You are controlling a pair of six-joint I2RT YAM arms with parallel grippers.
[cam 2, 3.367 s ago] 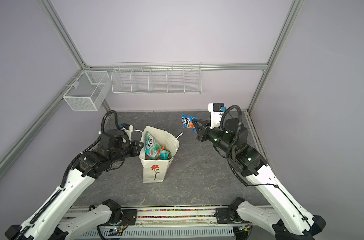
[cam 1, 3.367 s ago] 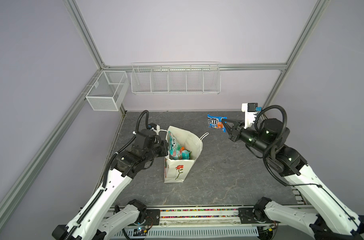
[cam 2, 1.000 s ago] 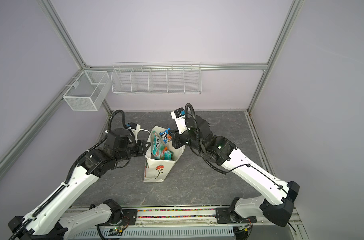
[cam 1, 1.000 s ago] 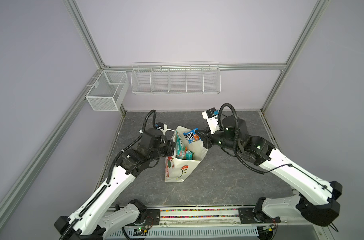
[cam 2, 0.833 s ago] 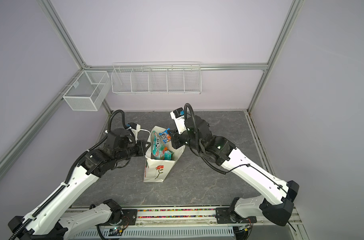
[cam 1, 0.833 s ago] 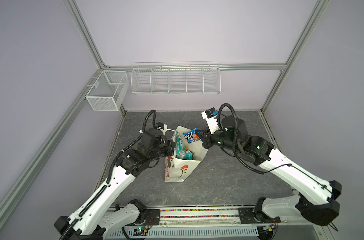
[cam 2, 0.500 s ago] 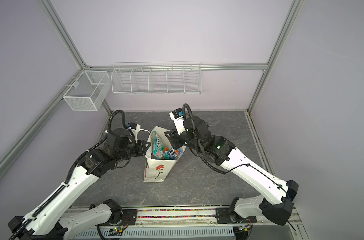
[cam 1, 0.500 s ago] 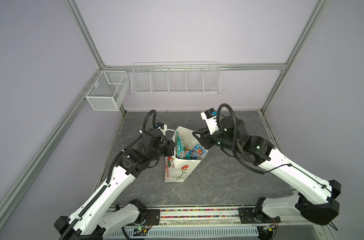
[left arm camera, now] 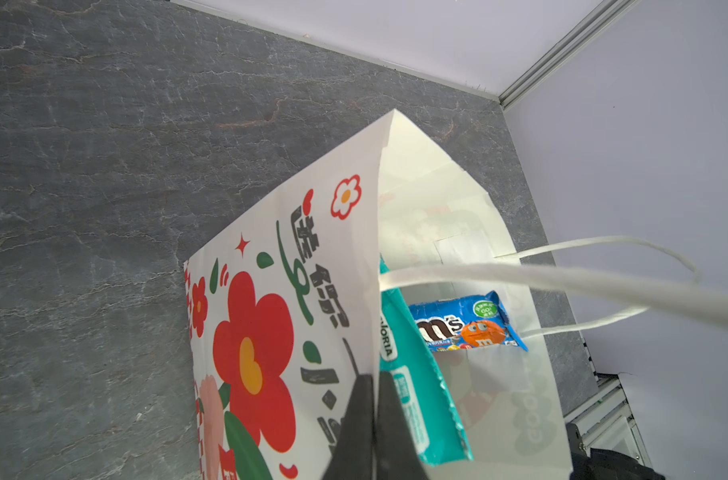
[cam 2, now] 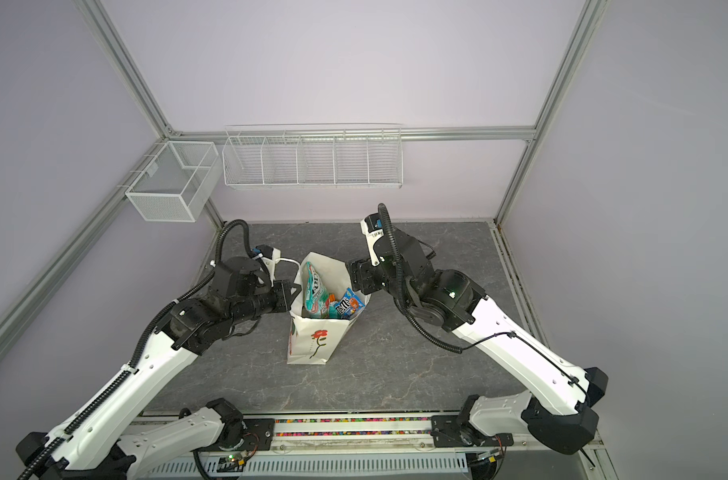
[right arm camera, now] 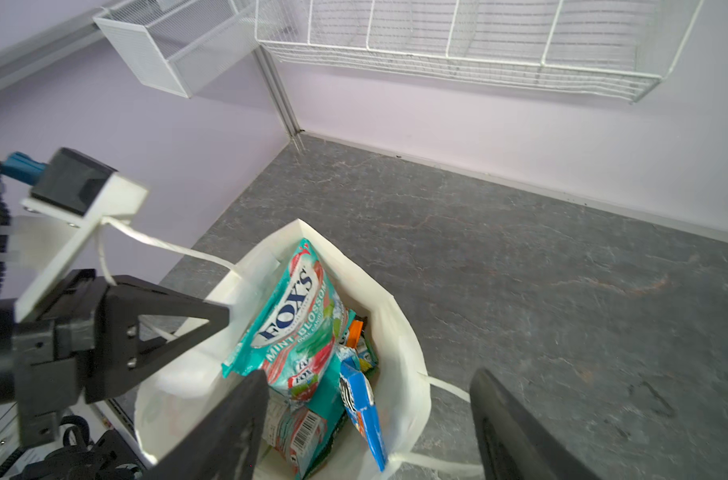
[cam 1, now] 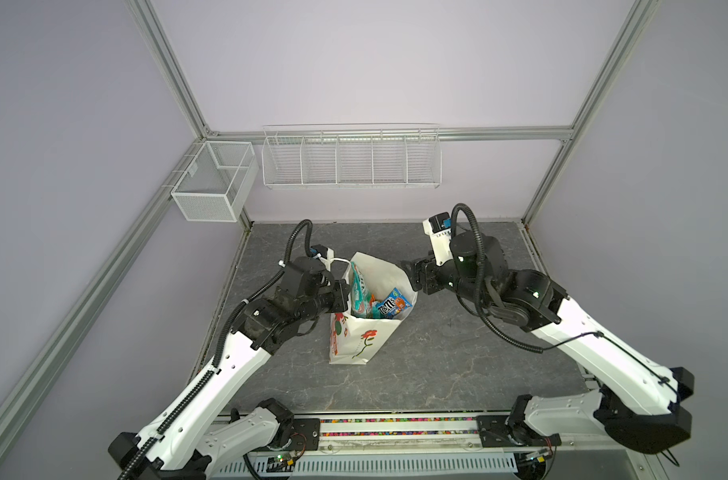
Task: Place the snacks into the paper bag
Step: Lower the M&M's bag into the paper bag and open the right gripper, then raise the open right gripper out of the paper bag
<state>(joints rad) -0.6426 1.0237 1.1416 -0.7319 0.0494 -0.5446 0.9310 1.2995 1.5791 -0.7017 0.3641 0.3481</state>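
Note:
The white paper bag [cam 1: 364, 338] [cam 2: 312, 338] with its red flower stands upright mid-table. My left gripper [cam 1: 345, 293] [cam 2: 293, 297] [left arm camera: 374, 386] is shut on the paper bag's left rim, pinching the wall. Inside lean a teal FOX'S bag [cam 1: 359, 291] [right arm camera: 295, 316] and the small blue M&M's pack [cam 1: 393, 306] [cam 2: 349, 306] [left arm camera: 466, 322] [right arm camera: 364, 411], lying free against the right wall. An orange packet [right arm camera: 356, 332] peeks out beneath them. My right gripper [cam 1: 410, 274] [cam 2: 354, 276] [right arm camera: 368, 374] hangs open just above the bag's right rim, holding nothing.
Two white wire baskets hang on the walls, a long one on the back wall and a small box one [cam 1: 216, 187] on the left wall. The bag's white cord handles [left arm camera: 561, 282] stick out on both sides. Grey stone tabletop [cam 1: 457, 353] surrounds the bag.
My right gripper opened and let go of the M&M's pack, which dropped into the bag; the gripper drew back slightly to the right. The left gripper kept its hold.

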